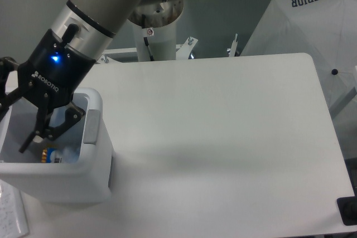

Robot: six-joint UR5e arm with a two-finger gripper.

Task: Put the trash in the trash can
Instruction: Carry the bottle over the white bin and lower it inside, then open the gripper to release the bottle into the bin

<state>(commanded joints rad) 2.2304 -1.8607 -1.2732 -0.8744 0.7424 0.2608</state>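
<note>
The tool [34, 132] hangs inside the mouth of the trash can [93, 132], which stands at the left end of the table [223, 115]. Its two dark fingers [66, 121] are spread apart and nothing sits between them, so it is released. Below them, on the bottom of the trash can, lies a pale clear lump of trash [70, 153] next to a yellow-and-blue packet [48, 154]. Whether that lump is the bag or the bottle cannot be told from here, since the arm and the near wall hide much of the inside. No other clear plastic shows on the table.

Judging by how things lie, the drop looks done, or nearly so.

Should either piece need picking up again, both would be very light and easy to knock aside. The bottle would likely be thin-walled, springy and slick, so it is best gripped across the middle of its body with modest force; too tight and it buckles and shoots out. The bag would be soft and crinkly with no firm shape; a pinch on a bunched fold should hold better than a grip on a flat side.
</note>
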